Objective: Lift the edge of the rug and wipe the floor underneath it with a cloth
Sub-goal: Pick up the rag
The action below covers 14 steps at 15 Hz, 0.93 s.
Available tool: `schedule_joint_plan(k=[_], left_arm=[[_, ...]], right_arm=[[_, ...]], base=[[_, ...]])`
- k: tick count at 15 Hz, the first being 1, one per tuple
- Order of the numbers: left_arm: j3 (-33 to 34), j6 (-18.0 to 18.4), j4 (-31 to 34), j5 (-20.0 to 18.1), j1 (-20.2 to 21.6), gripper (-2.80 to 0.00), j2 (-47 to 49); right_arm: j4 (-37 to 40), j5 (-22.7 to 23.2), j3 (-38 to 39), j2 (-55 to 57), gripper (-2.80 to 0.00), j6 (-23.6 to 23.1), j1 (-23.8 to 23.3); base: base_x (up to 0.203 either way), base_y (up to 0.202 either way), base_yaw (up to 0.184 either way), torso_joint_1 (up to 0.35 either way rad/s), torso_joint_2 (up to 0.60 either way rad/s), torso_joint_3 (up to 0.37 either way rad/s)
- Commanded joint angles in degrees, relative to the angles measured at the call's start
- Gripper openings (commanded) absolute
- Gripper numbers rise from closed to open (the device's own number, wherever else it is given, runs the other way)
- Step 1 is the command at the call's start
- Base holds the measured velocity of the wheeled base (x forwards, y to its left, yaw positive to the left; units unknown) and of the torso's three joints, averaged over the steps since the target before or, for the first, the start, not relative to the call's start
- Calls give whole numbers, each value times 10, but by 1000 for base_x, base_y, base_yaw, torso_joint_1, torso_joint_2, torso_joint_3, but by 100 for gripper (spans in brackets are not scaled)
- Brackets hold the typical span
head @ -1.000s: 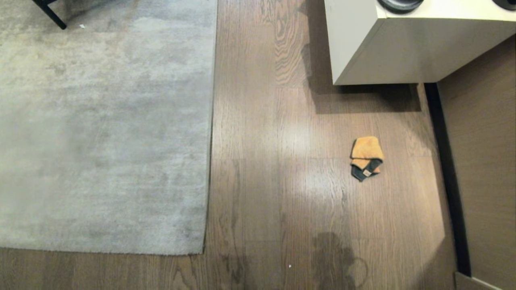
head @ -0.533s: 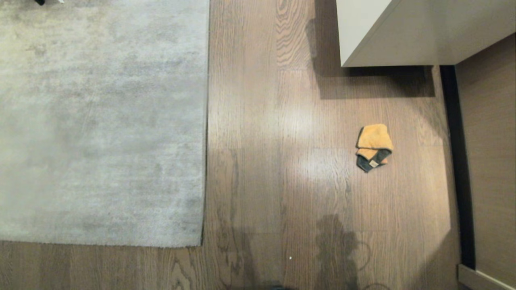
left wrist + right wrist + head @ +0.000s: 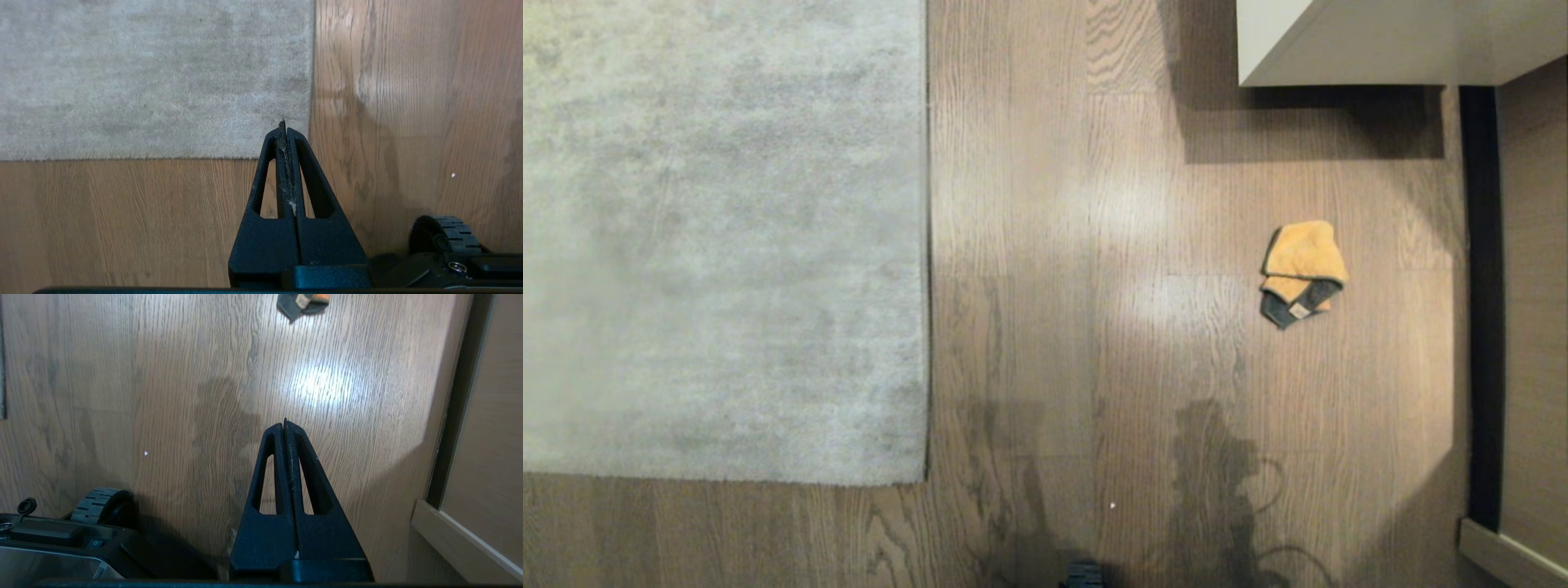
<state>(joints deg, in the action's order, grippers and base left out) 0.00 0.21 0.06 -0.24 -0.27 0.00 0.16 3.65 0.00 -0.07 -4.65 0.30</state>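
The grey rug lies flat at the left of the head view, and its rug edge (image 3: 927, 245) ends in a square corner near me. To the right on the wood floor (image 3: 1094, 327) lies the crumpled orange cloth (image 3: 1303, 269) with a dark grey part. My left gripper (image 3: 284, 127) is shut and empty, high above the rug edge (image 3: 312, 81) near that corner. My right gripper (image 3: 284, 424) is shut and empty too, above bare floor (image 3: 196, 375). The cloth (image 3: 302, 302) lies well ahead of it. Neither arm shows in the head view.
A white cabinet (image 3: 1380, 41) stands at the back right, casting a shadow on the floor. A brown wall panel (image 3: 1531, 286) with a dark gap (image 3: 1482, 286) runs along the right. My base and a wheel (image 3: 102, 504) show in the wrist views.
The whole head view has shifted: the cabinet and the rug's far part slid out at the top, the rug's near border and the cloth sit higher. Nothing on the floor moved.
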Motion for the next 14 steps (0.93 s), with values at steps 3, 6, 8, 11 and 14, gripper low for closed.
schedule_joint_plan(k=[3, 6, 8, 11, 14], left_arm=[[0, -1, 0, 0, 0, -280, 0], [0, -1, 0, 0, 0, -280, 0], [0, 0, 0, 0, 0, -280, 0], [0, 0, 0, 0, 0, -280, 0], [0, 1, 0, 0, 0, -280, 0]], right_arm=[[0, 0, 0, 1, -280, 0, 0], [0, 0, 0, 1, -280, 0, 0], [0, 0, 0, 1, -280, 0, 0], [0, 0, 0, 1, -280, 0, 0], [0, 0, 0, 1, -280, 0, 0]], base=[[0, 0, 0, 1, 1, -197], [0, 0, 0, 2, 2, -196], [0, 0, 0, -1, 8, -195], [0, 0, 0, 2, 4, -195], [0, 0, 0, -1, 2, -198]])
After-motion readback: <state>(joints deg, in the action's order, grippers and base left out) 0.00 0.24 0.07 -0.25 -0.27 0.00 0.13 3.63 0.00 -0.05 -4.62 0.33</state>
